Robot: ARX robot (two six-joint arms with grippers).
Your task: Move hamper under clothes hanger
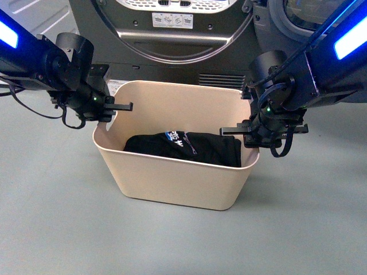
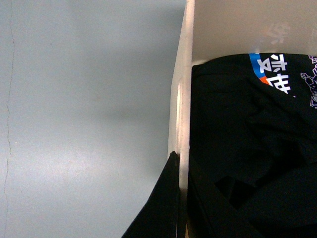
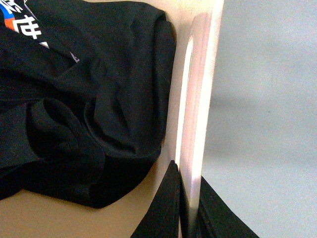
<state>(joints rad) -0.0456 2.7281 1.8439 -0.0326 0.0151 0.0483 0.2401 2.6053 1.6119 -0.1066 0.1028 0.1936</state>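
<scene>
Hamper [image 1: 172, 183] held at both ends on the floor [image 1: 51, 217], in front of a dryer [image 1: 172, 34].

The left claw [image 1: 112, 109] is clenched on the rim of the hamper's left end, and the right claw [image 1: 246, 134] is clenched on the rim of its right end. In the right wrist view, dark fingers [image 3: 166, 198] sit on either side of the cream wall [image 3: 198, 99]. In the left wrist view, one finger [image 2: 158, 208] lies against the outside of the wall [image 2: 183, 99], while the inner one is hard to tell from the dark cloth behind it. A black garment [image 1: 183, 148] with blue and white print lies crumpled in the bottom of the hamper.
</scene>
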